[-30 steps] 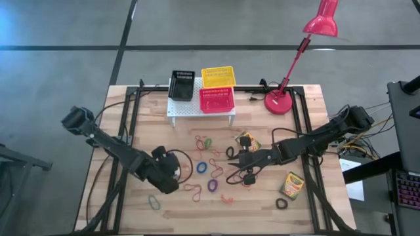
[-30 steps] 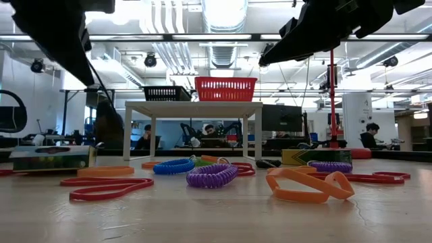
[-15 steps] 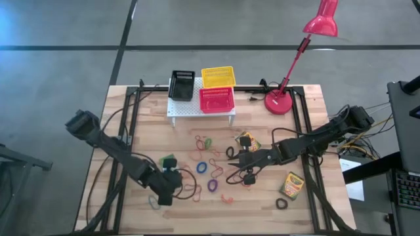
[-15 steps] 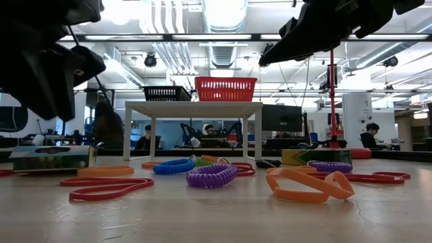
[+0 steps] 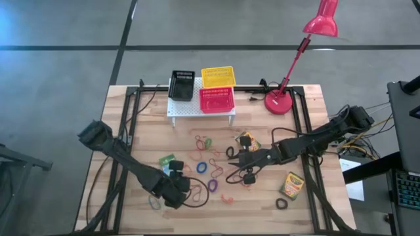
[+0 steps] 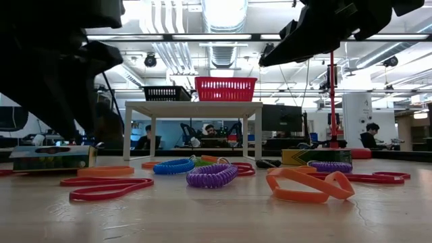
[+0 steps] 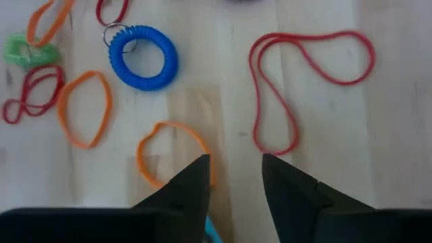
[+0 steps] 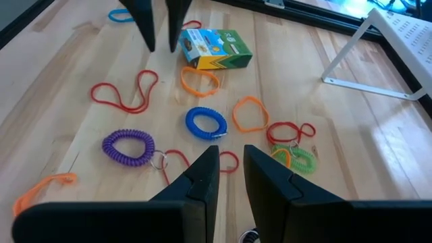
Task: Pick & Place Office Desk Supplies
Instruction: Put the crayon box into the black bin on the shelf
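1. Hovering low over the wooden table (image 5: 131,131), the left gripper (image 7: 234,177) has its two dark fingers parted with nothing between them; its tips point down at bare wood between an orange elastic loop (image 7: 169,152) and a long red elastic loop (image 7: 297,81).
2. Just beyond those fingers lie a blue coiled loop (image 7: 143,57), another orange loop (image 7: 84,108) and a small green loop (image 7: 27,50).
3. Close beside the left gripper, on its lamp-less side, rests a yellow-and-green crayon box (image 5: 167,161) lying flat.
4. Near the table's middle, the right gripper (image 8: 226,165) hangs above the scattered loops with its fingers narrowly parted and empty; a purple coiled loop (image 8: 128,147) and a red loop (image 8: 287,131) lie below it.
5. A second crayon box (image 5: 247,141) sits just behind the right gripper, and a third (image 5: 291,185) lies nearer the table's right edge, with a black loop (image 5: 281,204) beside it.
6. At the far edge, a white perforated rack (image 5: 190,108) carries a black basket (image 5: 182,85), a yellow basket (image 5: 218,76) and a pink-red basket (image 5: 216,99).
7. A red desk lamp (image 5: 281,101) stands right of the rack.
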### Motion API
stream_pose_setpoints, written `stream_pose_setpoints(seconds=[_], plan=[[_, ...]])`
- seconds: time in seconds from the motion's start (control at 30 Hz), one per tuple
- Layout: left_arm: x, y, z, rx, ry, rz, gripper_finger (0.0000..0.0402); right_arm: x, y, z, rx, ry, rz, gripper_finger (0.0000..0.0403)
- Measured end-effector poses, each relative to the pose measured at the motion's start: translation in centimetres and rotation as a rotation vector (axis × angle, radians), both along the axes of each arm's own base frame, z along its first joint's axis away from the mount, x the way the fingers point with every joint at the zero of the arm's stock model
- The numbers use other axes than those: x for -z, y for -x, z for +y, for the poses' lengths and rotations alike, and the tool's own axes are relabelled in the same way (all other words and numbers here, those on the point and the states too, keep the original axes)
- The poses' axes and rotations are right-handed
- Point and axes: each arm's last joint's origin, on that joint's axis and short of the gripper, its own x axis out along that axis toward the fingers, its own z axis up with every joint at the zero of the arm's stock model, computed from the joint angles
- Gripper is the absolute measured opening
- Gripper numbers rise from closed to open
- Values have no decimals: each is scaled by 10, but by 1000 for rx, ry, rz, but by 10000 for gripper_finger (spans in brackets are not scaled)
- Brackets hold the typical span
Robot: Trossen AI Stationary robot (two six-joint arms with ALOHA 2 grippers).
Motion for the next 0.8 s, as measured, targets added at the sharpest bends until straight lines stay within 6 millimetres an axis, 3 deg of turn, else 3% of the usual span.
stream_pose_setpoints(seconds=[0.2,0.37,0.6,0.8], plan=[[-4,9,-1,46,-83,70,205,4,2,-1,2,3,11,63],[5,20,-4,69,-171,61,240,6,3,-1,6,2,16,63],[23,21,-10,84,-310,28,241,7,3,-1,8,4,16,63],[35,20,-11,6,-317,28,231,7,3,-1,9,4,16,63]])
